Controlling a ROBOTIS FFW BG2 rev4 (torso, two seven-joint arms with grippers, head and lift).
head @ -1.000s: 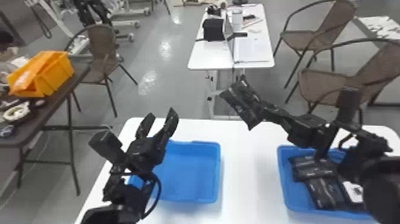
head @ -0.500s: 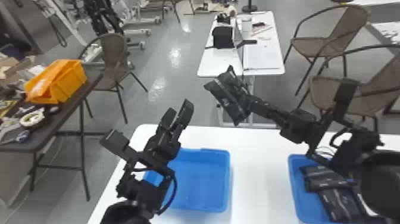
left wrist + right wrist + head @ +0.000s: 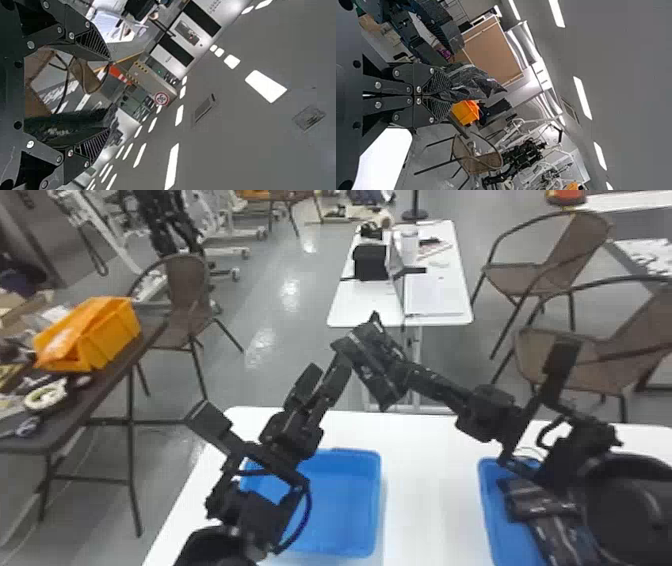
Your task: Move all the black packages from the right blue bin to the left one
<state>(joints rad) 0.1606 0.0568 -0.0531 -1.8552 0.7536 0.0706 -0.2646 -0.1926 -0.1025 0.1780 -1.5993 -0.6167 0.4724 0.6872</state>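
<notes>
Orange bin (image 3: 117, 335): left of frame
Left bin (image 3: 345, 510): lower centre, on white surface (image 3: 430, 490), left arm partly across
Right bin (image 3: 492, 515): lower right, packages (image 3: 542, 500) inside, partly behind right arm
Left gripper (image 3: 325, 371): jaws spread
Right gripper (image 3: 406, 374): jaws clenched on black package (image 3: 375, 365), mid-frame

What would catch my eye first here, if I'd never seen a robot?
Probably the shiny black package held up in the right gripper, near the middle of the head view, with the open left gripper close by. Next come two bright blue bins below: the left bin, and the right bin with more black packages inside. An orange bin glows toward the left.
</notes>
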